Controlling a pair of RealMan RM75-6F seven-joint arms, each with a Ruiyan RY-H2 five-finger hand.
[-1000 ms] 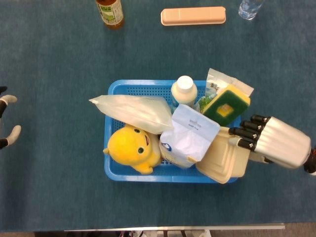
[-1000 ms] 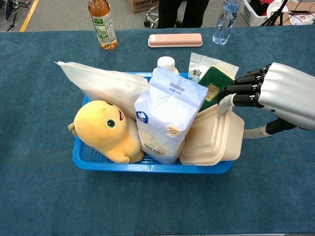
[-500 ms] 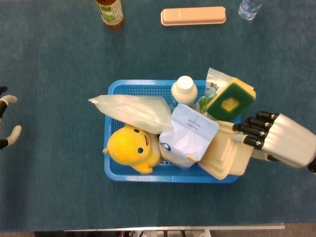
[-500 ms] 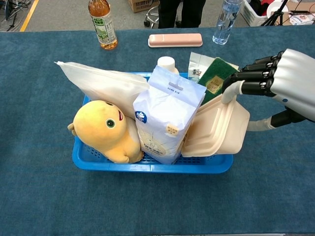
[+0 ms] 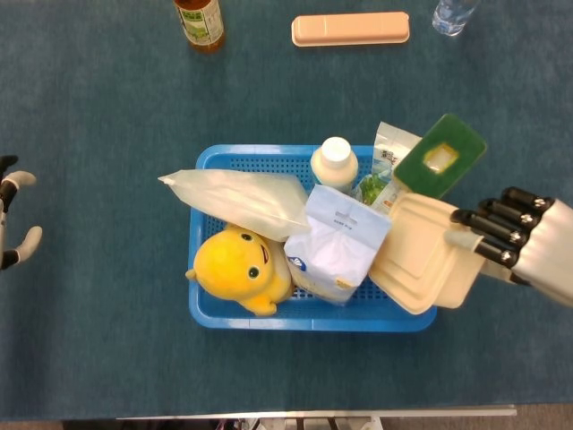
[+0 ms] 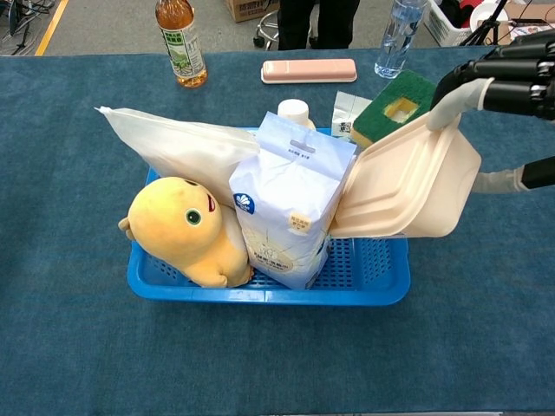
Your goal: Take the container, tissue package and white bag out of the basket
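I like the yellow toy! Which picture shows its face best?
The chest view: the yellow toy shows its eye and mouth side-on inside the basket. The head view sees it from above, partly under the white bag.

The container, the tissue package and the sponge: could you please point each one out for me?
container (image 6: 408, 186): chest view, middle of its beige lid.
tissue package (image 6: 282, 204): chest view, centre of its front face.
sponge (image 5: 440, 157): head view, green top beside the pale centre patch.

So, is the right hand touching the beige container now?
Touching. The chest view shows the right hand pinching the upper edge of the container, which hangs tilted above the basket.
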